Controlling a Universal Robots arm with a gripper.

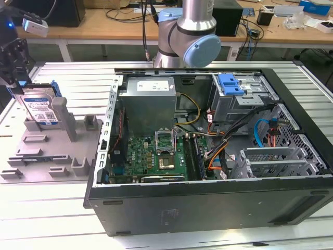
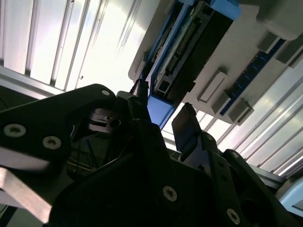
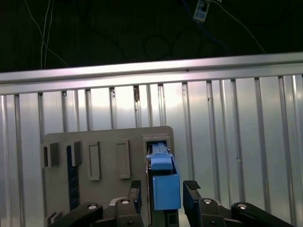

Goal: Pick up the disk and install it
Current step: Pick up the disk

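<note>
Disk (image 1: 41, 108) stood on edge in the grey holder (image 1: 31, 156) on the worktop (image 1: 52, 219), at the exterior view's left, beside the open computer case (image 1: 208, 203). Claw (image 3: 163, 185) was open, fingers (image 3: 191, 191) straddling the disk's blue end, gripping nothing.

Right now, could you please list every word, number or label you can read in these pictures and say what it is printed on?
No text can be quoted as it reads.
On the disk: the white-and-blue label carries print, too small to read.
On the power supply box: the white sticker carries print, too blurred to read.
</note>
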